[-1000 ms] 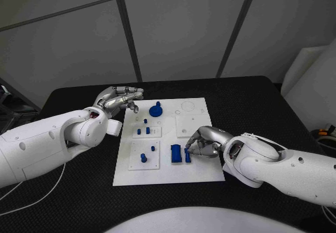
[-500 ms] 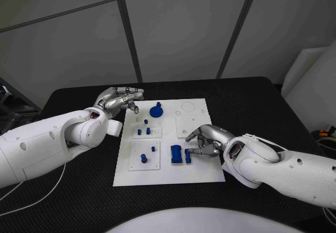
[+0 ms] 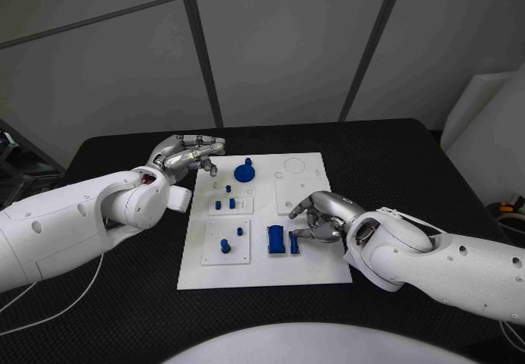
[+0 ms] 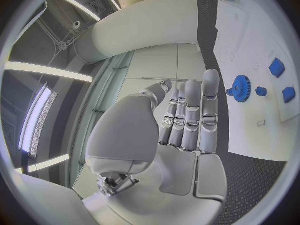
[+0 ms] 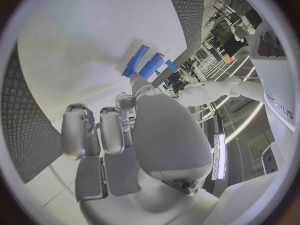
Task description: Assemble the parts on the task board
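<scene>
While the white board (image 3: 262, 262) lay mid-tabletop (image 3: 405, 152) in the head view, the left hand (image 3: 188, 155) hovered empty, fingers loosely apart, at its far left corner. The right hand (image 3: 317, 216) curled beside two upright blue blocks (image 3: 282, 240); whether it touched them was unclear. From the left wrist, straight fingers (image 4: 209, 110) pointed up the picture, with a blue gear (image 4: 241, 88) off to their right. From the right wrist, curled fingers (image 5: 94, 130) sat near the blocks.

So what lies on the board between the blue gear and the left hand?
In the head view, bare white task board: the left hand hangs at the board's far left corner, and nothing sits between it and the gear.
</scene>
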You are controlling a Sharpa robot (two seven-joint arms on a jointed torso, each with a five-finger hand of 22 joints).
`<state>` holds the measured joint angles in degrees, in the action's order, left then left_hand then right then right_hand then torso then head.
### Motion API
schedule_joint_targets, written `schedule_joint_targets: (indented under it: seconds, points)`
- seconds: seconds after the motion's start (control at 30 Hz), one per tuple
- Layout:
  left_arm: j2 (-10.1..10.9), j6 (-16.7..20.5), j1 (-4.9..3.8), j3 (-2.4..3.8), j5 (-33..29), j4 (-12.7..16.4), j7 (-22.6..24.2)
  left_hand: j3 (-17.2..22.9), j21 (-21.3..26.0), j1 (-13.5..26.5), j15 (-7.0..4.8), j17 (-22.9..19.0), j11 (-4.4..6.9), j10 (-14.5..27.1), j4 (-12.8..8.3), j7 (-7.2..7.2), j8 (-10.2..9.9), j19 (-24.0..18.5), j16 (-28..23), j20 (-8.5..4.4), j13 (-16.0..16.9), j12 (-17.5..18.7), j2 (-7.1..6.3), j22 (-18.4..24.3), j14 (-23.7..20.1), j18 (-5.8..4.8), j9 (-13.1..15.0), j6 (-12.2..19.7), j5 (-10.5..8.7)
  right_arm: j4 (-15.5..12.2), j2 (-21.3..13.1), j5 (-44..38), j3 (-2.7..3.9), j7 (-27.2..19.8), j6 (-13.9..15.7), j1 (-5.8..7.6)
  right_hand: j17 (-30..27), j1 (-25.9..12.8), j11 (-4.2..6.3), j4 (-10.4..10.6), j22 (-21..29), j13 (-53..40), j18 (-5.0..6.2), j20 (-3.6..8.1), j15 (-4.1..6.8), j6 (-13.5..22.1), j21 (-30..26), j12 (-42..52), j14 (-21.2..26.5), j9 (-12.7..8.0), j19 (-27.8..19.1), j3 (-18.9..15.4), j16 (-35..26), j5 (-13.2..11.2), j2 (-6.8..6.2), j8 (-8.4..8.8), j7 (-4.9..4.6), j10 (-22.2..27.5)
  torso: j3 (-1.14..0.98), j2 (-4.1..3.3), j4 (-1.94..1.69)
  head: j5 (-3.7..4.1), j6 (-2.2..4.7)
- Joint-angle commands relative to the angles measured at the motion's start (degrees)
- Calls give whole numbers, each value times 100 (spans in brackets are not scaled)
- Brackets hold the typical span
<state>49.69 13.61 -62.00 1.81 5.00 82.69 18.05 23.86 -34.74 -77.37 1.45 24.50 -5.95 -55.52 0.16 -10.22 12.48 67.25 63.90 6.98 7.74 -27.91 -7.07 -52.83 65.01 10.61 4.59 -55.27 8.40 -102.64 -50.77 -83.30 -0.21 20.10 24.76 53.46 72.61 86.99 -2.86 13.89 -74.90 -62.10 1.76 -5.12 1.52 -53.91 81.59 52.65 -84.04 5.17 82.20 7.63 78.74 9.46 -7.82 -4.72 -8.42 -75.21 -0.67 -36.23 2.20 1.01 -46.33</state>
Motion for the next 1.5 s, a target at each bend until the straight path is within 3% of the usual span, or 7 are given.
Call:
schedule_joint_targets:
  seconds: [0.03,0.3,0.63,1.03,1.3,1.4,1.5]
  points:
    - [0,-50,-9,4,-9,9,6,-25,19,1,10,-6,-18,36,-12,-5,34,0,-26,18,-7,-28,51,6,14,-10,-8,39,10,19,34,-85,-2,50,-90,-7,10,-78,6,53,-622,-60,109,-8,-23,-309,-36,120,-252,58,-31,-9,-15,-69,-28,-188,46,-30,-4,0,-3,-4,-11]
    - [-13,-59,-9,4,-9,1,1,-25,19,1,10,-6,-18,36,-12,-5,34,0,-26,18,-7,-28,51,6,14,-10,-8,39,10,77,89,-263,-61,259,-149,-29,16,-141,210,18,-631,-164,108,124,139,-1009,-33,341,-256,241,-15,-68,-18,-161,-25,-788,306,-92,-6,10,-6,-18,-32]
    - [-30,-64,-8,4,-9,-16,-8,-25,19,1,10,-6,-18,36,-12,-5,34,0,-26,18,-7,-28,51,6,14,-10,-8,39,10,107,98,-414,-97,348,-17,-36,40,-131,348,-76,-649,-296,100,255,261,-1111,-23,581,-267,434,10,-89,-14,-150,31,-1317,470,-197,-3,9,9,-27,-24]
    - [-51,-62,0,3,-9,-42,-10,-25,19,1,10,-6,-18,36,-12,-5,34,0,-26,18,-7,-28,51,6,14,-10,-8,39,10,13,-50,168,-98,-701,833,-36,-73,-270,176,-44,-540,-95,126,192,141,-292,-145,373,-242,419,-85,-183,-108,-132,-36,-1354,240,-20,5,35,3,-3,30]
    - [-72,-46,23,3,-10,-93,4,-30,24,-9,12,-11,-22,44,-13,-11,40,5,-24,18,-9,-37,57,11,13,-11,-8,46,7,170,-187,1803,-87,-1843,1104,-21,-271,-202,138,-63,-322,122,198,134,102,-130,-380,139,-190,437,-277,-141,-267,32,59,-1473,197,153,50,120,38,-10,122]
    - [-88,-36,55,2,-98,-120,30,-36,25,-3,14,-13,-24,44,-7,-12,44,6,-24,19,-9,-40,56,13,13,-11,-8,46,5,442,-184,2930,-75,-2430,1052,53,-761,-56,114,-137,40,691,307,115,84,-43,-772,-561,-45,417,-596,-36,-667,187,143,-1494,170,570,80,205,73,-24,180]
    - [-90,-7,112,1,-178,-164,109,-44,27,3,15,-15,-24,44,-4,-10,47,6,-24,20,-9,-43,51,14,12,-12,-7,45,2,905,-60,4057,-66,-2970,862,156,-2417,48,49,-154,1211,1531,625,70,25,46,-2089,-1607,568,346,-1630,102,-2175,222,175,-1416,112,1207,97,284,134,-56,263]
